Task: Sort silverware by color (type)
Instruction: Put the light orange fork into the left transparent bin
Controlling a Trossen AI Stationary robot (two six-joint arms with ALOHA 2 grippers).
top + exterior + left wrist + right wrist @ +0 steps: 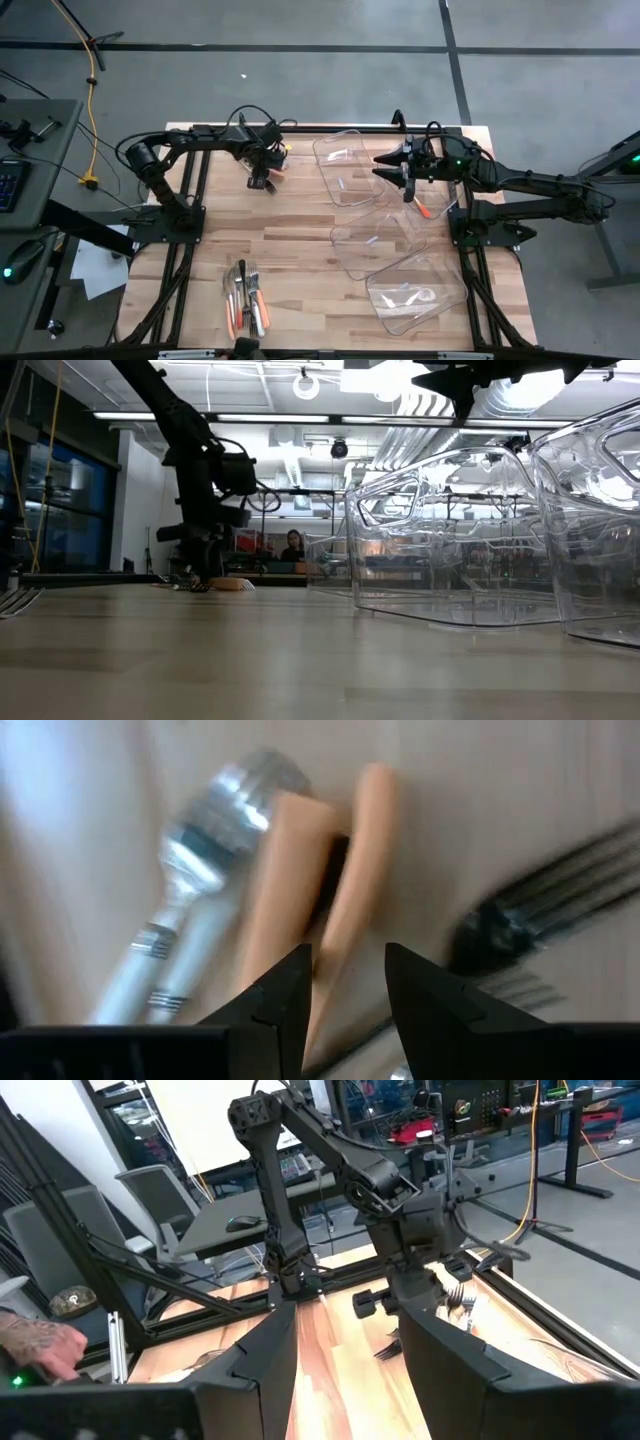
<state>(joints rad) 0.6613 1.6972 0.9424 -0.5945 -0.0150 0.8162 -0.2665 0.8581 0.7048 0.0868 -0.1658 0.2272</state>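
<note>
At the far left of the table lies a small cluster of silverware [277, 165]: two orange handles [352, 900], a silver-handled piece [190, 890] and a dark fork [560, 885]. My left gripper [262, 178] points down just above this cluster and is open, one finger on each side of an orange handle; whether they touch it I cannot tell. In the low view my left gripper [205, 578] is close to the tabletop. My right gripper [345, 1370] is open, holds nothing, and hovers level over the far clear bin [345, 165].
Three clear bins run from the far middle to the near right, [385, 235] and a fourth lies under the right arm. A larger pile of silverware [247, 300] lies by the near edge. One orange-handled piece [422, 210] lies under the right arm. A person's hand [35, 1342] shows beyond the table.
</note>
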